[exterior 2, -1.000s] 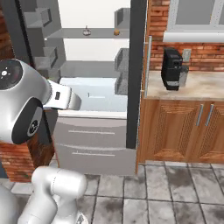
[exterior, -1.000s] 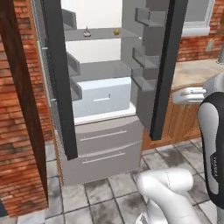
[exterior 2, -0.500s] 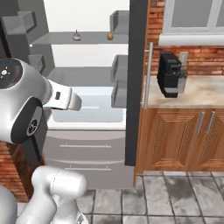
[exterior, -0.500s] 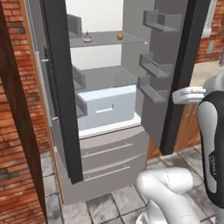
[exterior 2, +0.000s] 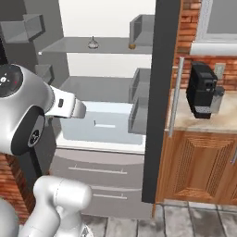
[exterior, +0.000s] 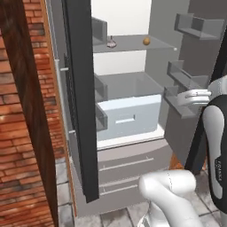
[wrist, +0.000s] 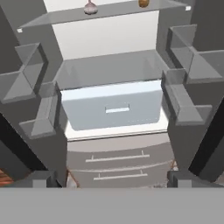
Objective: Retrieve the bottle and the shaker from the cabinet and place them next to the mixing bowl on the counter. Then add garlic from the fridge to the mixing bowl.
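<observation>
The fridge (exterior: pixel 81 97) stands open in front of me, its dark grey doors swung to both sides. The garlic (exterior: pixel 111 43) (exterior 2: pixel 93 43) (wrist: pixel 90 7), a small pale bulb, sits on the upper glass shelf (wrist: pixel 57 18). My gripper (wrist: pixel 113 180) is open and empty, well below and in front of that shelf, facing the fridge interior. Its dark fingertips (wrist: pixel 43 178) stand far apart. A strip of the counter (exterior 2: pixel 222 122) lies right of the fridge. The bottle, shaker and mixing bowl are out of view.
A small orange-brown item (exterior: pixel 146 41) (wrist: pixel 143 3) shares the shelf, right of the garlic. Below it is a pale blue drawer (exterior: pixel 128 116), and door bins (wrist: pixel 188 65) jut in from both sides. A black coffee machine (exterior 2: pixel 202 90) stands on the counter. A brick wall (exterior: pixel 26 133) is at left.
The base has driven closer to the fridge, so the interior fills more of both base views. The garlic has not moved on its shelf. The gripper stays open.
</observation>
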You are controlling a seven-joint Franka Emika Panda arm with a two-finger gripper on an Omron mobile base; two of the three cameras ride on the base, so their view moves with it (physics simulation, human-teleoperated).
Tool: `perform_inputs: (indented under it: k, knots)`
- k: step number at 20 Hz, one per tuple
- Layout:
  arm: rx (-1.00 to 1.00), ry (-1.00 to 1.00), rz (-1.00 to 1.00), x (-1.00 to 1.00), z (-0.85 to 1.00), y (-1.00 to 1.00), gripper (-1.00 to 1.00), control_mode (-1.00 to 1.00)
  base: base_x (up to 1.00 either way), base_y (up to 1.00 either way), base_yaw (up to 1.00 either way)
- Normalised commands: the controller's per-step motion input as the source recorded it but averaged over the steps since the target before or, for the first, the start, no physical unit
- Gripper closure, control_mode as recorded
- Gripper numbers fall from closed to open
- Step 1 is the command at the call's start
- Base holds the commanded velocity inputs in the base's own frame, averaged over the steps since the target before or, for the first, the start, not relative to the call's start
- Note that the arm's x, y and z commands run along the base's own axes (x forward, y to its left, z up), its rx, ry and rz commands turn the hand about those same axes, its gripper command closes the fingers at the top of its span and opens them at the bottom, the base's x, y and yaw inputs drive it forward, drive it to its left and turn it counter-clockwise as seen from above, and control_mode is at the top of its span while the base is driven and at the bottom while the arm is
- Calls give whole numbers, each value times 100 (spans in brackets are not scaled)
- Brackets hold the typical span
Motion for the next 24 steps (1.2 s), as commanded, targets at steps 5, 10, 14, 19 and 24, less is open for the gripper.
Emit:
perform_inputs:
  k: [5,10,14,19,24]
  knots:
    - [0,0,0,0,0,0,-100,100,99,42,1]
    - [0,0,0,0,0,0,-100,100,98,34,-2]
    - [0,0,0,0,0,0,-100,100,50,-4,2]
    - [0,0,0,0,0,0,-100,100,10,-13,6]
    - [0,0,0,0,0,0,-100,100,0,0,0]
